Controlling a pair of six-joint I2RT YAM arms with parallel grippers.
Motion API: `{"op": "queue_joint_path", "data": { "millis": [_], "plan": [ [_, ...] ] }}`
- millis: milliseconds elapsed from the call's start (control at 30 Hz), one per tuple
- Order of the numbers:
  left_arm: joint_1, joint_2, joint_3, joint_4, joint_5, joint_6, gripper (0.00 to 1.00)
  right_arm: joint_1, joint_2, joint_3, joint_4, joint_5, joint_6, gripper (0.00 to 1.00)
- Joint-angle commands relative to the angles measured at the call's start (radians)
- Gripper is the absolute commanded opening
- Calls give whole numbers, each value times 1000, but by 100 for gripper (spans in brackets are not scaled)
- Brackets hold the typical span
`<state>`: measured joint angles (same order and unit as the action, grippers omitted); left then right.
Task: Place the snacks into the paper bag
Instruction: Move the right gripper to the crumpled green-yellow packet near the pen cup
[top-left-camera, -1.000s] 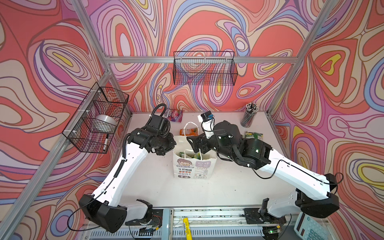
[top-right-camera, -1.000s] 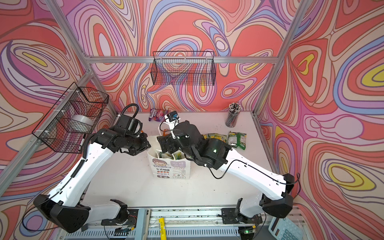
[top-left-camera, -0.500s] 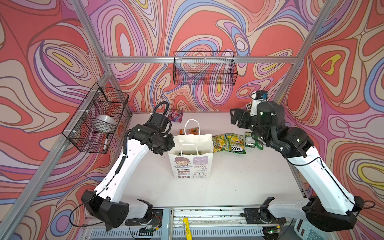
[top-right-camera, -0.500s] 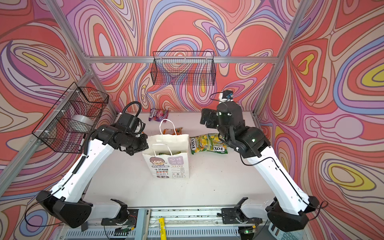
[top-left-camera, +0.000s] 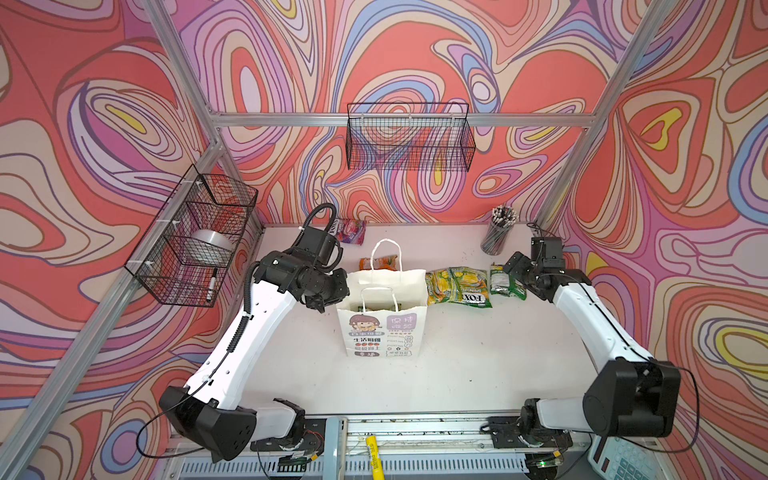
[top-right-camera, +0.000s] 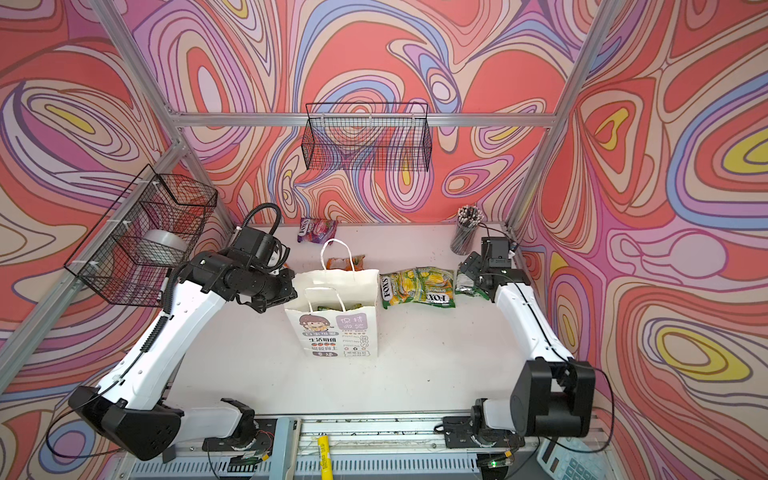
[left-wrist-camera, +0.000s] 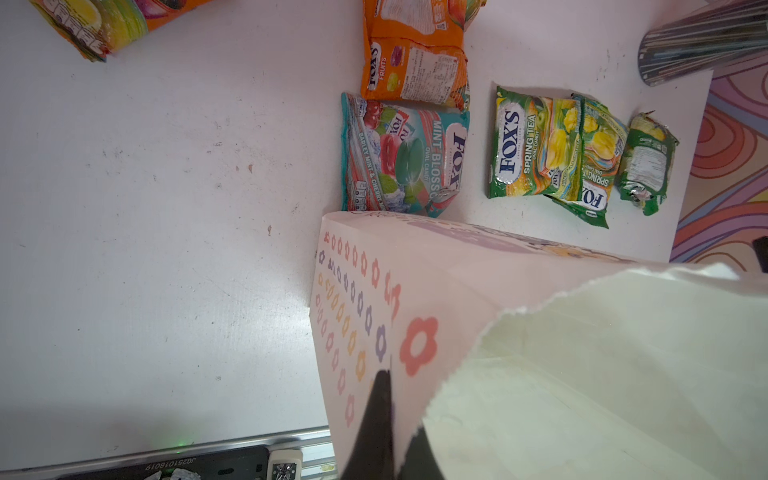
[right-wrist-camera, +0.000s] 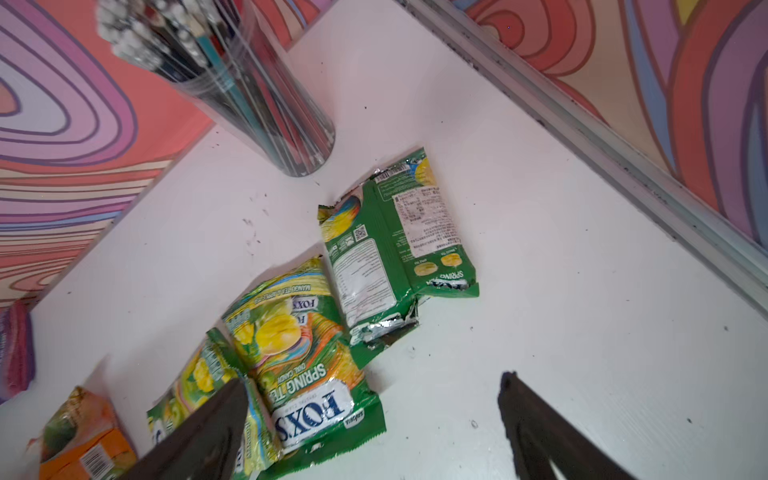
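An upright white paper bag (top-left-camera: 382, 332) with a cartoon face print stands open in the middle of the surface (top-left-camera: 478, 365). A green packet (top-right-camera: 332, 308) shows inside it. The left gripper (top-left-camera: 338, 293) is pinched tight on the bag's side rim. Glossy, crinkled snacks lie flat outside. Two overlapping yellow-green packets (top-left-camera: 459, 286) are just beside the bag, with a dark green packet (right-wrist-camera: 399, 249) next to them. An orange packet (left-wrist-camera: 415, 62) and a teal packet (left-wrist-camera: 403, 158) lie behind the bag. The right gripper (right-wrist-camera: 370, 390) hangs near the green ones, jaws wide apart and empty. A clear cup (right-wrist-camera: 257, 95) holds pencils.
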<state>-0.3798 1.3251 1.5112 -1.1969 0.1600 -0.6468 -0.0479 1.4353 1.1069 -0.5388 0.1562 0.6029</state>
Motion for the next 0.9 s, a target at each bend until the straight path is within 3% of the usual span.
{"op": "queue_joint_path", "data": {
  "millis": [0, 200, 467, 667, 733, 867],
  "plan": [
    [2, -30, -13, 2, 15, 6, 0, -8, 110, 17, 132, 18, -31, 98],
    [2, -44, -19, 14, 17, -5, 0, -13, 360, 168, 39, 74, -99, 98],
    [2, -44, -31, 31, 28, -11, 0, -15, 522, 284, -32, 94, -157, 98],
    [2, -54, -45, 48, 36, -19, 0, -21, 598, 330, -58, 47, -170, 98],
    [1, -61, -49, 54, 37, -23, 0, -23, 602, 331, -55, 20, -172, 94],
    [2, -75, -45, 65, 55, -38, 0, -33, 612, 319, -46, -27, -170, 73]
  ]
}}
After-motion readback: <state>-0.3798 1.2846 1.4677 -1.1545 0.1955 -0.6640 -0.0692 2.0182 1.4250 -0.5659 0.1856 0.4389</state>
